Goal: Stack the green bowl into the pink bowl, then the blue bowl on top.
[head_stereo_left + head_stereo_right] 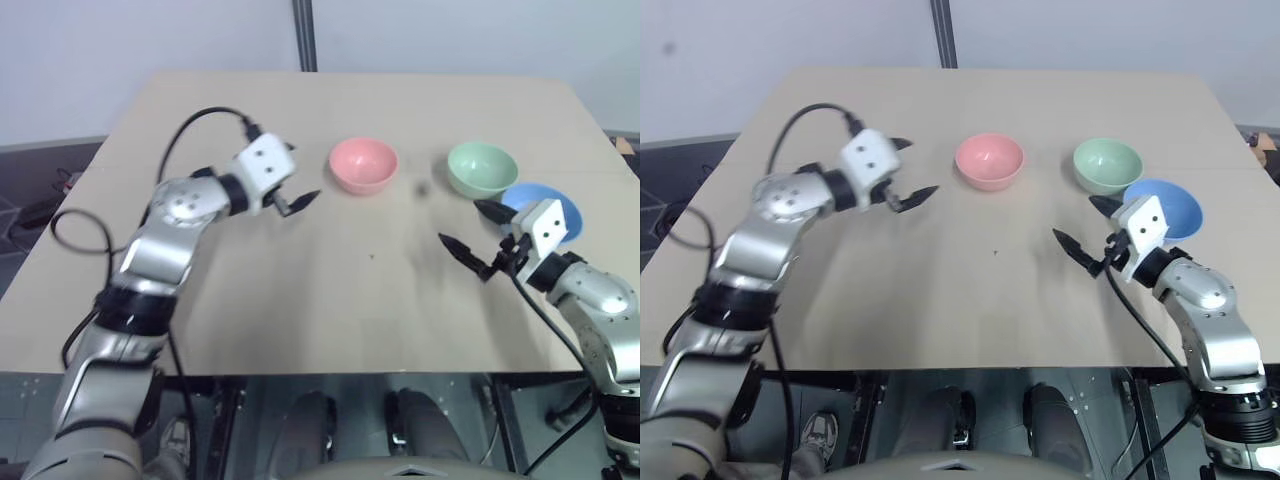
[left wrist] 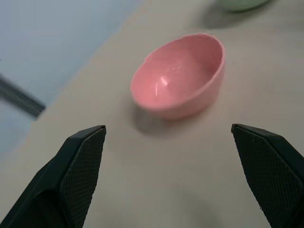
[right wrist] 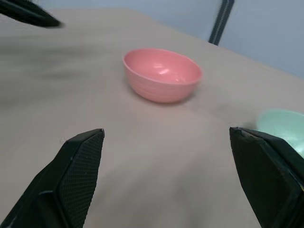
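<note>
Three bowls stand separately on the worktop [image 1: 300, 300], none yet nested. We see the pink bowl [image 1: 363, 165] near the middle of the far half, the green bowl [image 1: 482, 169] at about three o'clock from it with bare worktop between, and the blue bowl [image 1: 541, 211] just beside the green one, at roughly its four o'clock.

The right gripper [image 1: 472, 238] hangs with its jaws spread wide and empty. From them the green bowl lies at about twelve o'clock, near but apart; the blue bowl lies at about two o'clock, partly hidden behind the wrist. The left gripper [image 1: 292, 178], jaws likewise wide and holding nothing, has the pink bowl at about three o'clock, close by.

We judge the green bowl to be the first thing to lift, and the right arm to be plainly the nearer one. Being round, the bowl offers no long axis; a rim pinch would seem the likely hold. Its carry would then run toward nine o'clock, to the pink bowl.
</note>
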### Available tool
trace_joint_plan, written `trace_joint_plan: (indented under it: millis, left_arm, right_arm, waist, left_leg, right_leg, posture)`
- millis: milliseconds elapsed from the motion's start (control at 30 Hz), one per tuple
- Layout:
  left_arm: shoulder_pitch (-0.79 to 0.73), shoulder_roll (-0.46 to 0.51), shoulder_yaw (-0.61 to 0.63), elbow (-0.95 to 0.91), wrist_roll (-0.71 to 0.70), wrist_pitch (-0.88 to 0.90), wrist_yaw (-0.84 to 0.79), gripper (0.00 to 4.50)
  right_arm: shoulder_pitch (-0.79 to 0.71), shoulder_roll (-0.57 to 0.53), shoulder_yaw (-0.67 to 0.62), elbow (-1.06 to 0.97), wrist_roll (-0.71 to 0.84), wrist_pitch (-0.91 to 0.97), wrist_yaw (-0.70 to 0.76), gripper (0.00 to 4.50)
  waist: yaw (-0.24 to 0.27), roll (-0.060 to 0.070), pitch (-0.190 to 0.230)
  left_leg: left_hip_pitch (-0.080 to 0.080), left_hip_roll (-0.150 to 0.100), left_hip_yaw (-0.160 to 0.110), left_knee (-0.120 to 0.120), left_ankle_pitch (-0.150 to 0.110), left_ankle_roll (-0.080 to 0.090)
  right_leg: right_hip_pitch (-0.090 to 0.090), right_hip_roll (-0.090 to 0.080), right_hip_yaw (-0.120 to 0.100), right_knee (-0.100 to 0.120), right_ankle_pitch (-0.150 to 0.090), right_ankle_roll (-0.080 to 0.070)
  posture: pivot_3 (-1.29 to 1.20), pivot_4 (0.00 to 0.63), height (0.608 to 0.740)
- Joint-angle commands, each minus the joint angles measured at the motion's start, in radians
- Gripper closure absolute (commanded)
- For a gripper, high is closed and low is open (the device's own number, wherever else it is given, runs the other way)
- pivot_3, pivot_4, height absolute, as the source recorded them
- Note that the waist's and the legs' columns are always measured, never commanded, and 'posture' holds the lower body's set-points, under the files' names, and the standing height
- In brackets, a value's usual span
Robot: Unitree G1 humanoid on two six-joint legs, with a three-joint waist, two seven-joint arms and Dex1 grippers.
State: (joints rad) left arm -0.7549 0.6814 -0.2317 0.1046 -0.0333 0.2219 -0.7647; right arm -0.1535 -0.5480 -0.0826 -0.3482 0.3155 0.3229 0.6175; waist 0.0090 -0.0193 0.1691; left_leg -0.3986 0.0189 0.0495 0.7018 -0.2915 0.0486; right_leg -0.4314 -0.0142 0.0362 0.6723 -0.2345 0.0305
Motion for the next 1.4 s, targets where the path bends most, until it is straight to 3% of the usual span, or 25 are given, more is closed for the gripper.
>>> trace_joint_plan:
  millis: [33,267,300,367,400,433,600,800,933,1133,1300,1400]
  left_arm:
    - [-0.12,-0.055,-0.114,0.2,0.125,-0.115,-0.061,0.0]
    - [-0.404,-0.232,-0.305,0.677,0.359,-0.377,-0.072,0.0]
    - [-0.451,-0.262,-0.328,0.751,0.393,-0.432,-0.05,0.41]
    - [-0.508,-0.29,-0.362,0.842,0.443,-0.529,-0.027,0.79]
    - [-0.522,-0.297,-0.36,0.868,0.447,-0.544,-0.027,1.32]
    - [-0.531,-0.301,-0.36,0.888,0.45,-0.558,-0.03,1.45]
    - [-0.586,-0.345,-0.363,1.023,0.5,-0.632,-0.009,3.26]
    - [-0.594,-0.339,-0.301,1.031,0.441,-0.738,-0.145,3.26]
    - [-0.544,-0.288,-0.227,0.924,0.304,-0.838,-0.366,3.26]
    - [-0.365,-0.179,-0.193,0.548,0.091,-0.826,-0.654,3.26]
    - [-0.344,-0.191,-0.173,0.527,0.17,-0.754,-0.527,3.26]
    - [-0.383,-0.207,-0.139,0.562,0.188,-0.659,-0.433,2.6]
  right_arm:
    - [-0.017,0.035,0.016,-0.029,-0.038,-0.011,-0.062,0.09]
    - [0.062,0.093,0.023,-0.11,-0.083,0.005,-0.154,0.09]
    - [0.095,0.097,0.011,-0.138,-0.083,0.01,-0.165,0.0]
    - [0.145,0.102,-0.001,-0.179,-0.089,0.016,-0.187,0.0]
    - [0.162,0.105,-0.002,-0.194,-0.091,0.016,-0.195,0.0]
    - [0.177,0.109,-0.004,-0.208,-0.094,0.017,-0.203,0.0]
    - [0.25,0.132,-0.017,-0.264,-0.104,0.021,-0.245,0.0]
    - [0.291,0.131,-0.038,-0.279,-0.102,0.012,-0.251,0.0]
    - [0.319,0.12,-0.071,-0.283,-0.092,0.005,-0.238,0.0]
    - [0.353,0.103,-0.12,-0.278,-0.084,-0.004,-0.213,0.0]
    - [0.352,0.112,-0.113,-0.282,-0.09,-0.004,-0.213,0.0]
    - [0.373,0.12,-0.107,-0.292,-0.099,-0.013,-0.216,0.0]
  waist:
    - [0.001,0.0,0.0]
    - [0.009,0.0,0.0]
    - [0.009,0.0,0.0]
    - [0.007,0.0,0.0]
    - [0.006,0.0,0.0]
    - [0.005,0.0,0.0]
    - [-0.002,0.0,0.0]
    - [0.0,-0.001,0.0]
    - [-0.002,0.0,0.0]
    - [-0.006,0.0,0.0]
    - [0.003,0.0,0.0]
    - [0.005,0.0,0.0]
  left_leg:
    - [-0.002,0.0,0.0,0.0,0.0,0.0]
    - [-0.018,-0.001,-0.002,0.002,0.0,0.0]
    - [-0.019,-0.002,-0.003,0.002,0.0,0.0]
    - [-0.019,-0.005,-0.003,0.002,0.0,0.0]
    - [-0.02,-0.006,-0.004,0.002,0.0,0.001]
    - [-0.019,-0.006,-0.004,0.002,-0.001,0.001]
    - [-0.018,-0.007,-0.005,0.002,-0.001,0.001]
    - [-0.018,-0.007,-0.004,0.003,-0.001,0.002]
    - [-0.018,-0.007,-0.004,0.003,-0.001,0.001]
    - [-0.016,-0.003,-0.003,0.003,0.0,0.001]
    - [-0.016,-0.003,-0.004,0.008,-0.002,0.005]
    - [-0.016,-0.003,-0.006,0.014,-0.003,0.006]
  right_leg:
    - [-0.001,0.0,0.0,-0.001,0.0,0.0]
    - [-0.014,-0.001,-0.005,-0.002,0.0,0.001]
    - [-0.015,-0.002,-0.005,-0.002,0.0,0.001]
    - [-0.014,-0.002,-0.006,-0.003,0.0,0.001]
    - [-0.014,-0.003,-0.006,-0.003,0.0,0.002]
    - [-0.014,-0.003,-0.005,-0.003,0.0,0.002]
    - [-0.014,-0.003,-0.005,-0.002,0.0,0.003]
    - [-0.014,-0.003,-0.004,0.001,0.0,0.003]
    - [-0.014,-0.003,-0.004,0.002,0.0,0.003]
    - [-0.014,-0.003,-0.002,0.004,0.0,0.003]
    - [-0.013,-0.002,-0.003,0.006,0.0,0.003]
    - [-0.01,-0.001,-0.005,0.007,0.0,0.003]
  posture:
    - [0.0,0.15,0.74]
    - [0.0,0.15,0.74]
    - [0.0,0.15,0.74]
    - [0.0,0.15,0.74]
    - [0.0,0.15,0.74]
    - [0.0,0.15,0.74]
    - [0.0,0.15,0.74]
    - [0.0,0.15,0.74]
    - [0.0,0.15,0.74]
    - [0.0,0.15,0.74]
    - [0.0,0.15,0.74]
    - [0.0,0.15,0.74]
